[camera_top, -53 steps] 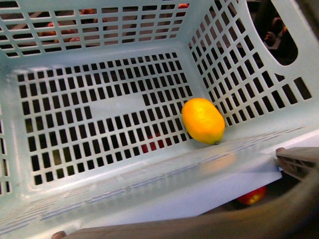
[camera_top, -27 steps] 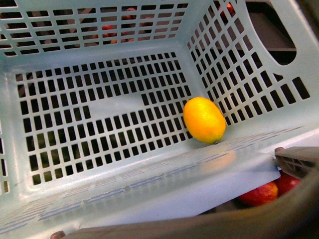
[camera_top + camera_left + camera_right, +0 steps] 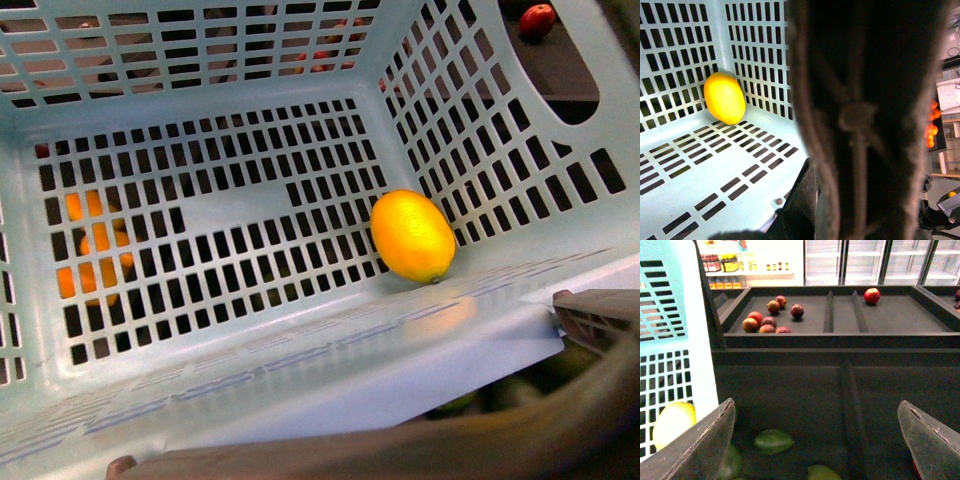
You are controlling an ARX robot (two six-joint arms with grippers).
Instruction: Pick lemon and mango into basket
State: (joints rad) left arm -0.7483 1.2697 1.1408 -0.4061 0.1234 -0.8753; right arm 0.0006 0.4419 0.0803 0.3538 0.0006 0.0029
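The light teal basket [image 3: 230, 215] fills the front view, and the lemon [image 3: 413, 236] lies on its slotted floor against the right wall. The brown handle [image 3: 400, 455] crosses the bottom edge. In the left wrist view the handle [image 3: 860, 120] looms close and blurred, with my left gripper [image 3: 826, 210] shut on it; the lemon [image 3: 724, 97] rests in the basket's corner. My right gripper [image 3: 817, 440] hangs open and empty beside the basket [image 3: 670, 315], over a dark bin holding green mangoes [image 3: 773, 441]. The lemon [image 3: 672, 422] shows through the basket wall.
Red apples [image 3: 767, 320] lie in a black tray behind the bin, with one apple [image 3: 871, 295] in a farther section. Upright dividers [image 3: 828, 310] split the trays. Orange fruit [image 3: 90, 255] shows through the basket floor. Shelves of bottles [image 3: 730, 262] stand at the back.
The basket has moved over the display: red fruit under its right edge is gone, and orange fruit now shows through the floor at left. The lemon has barely shifted.
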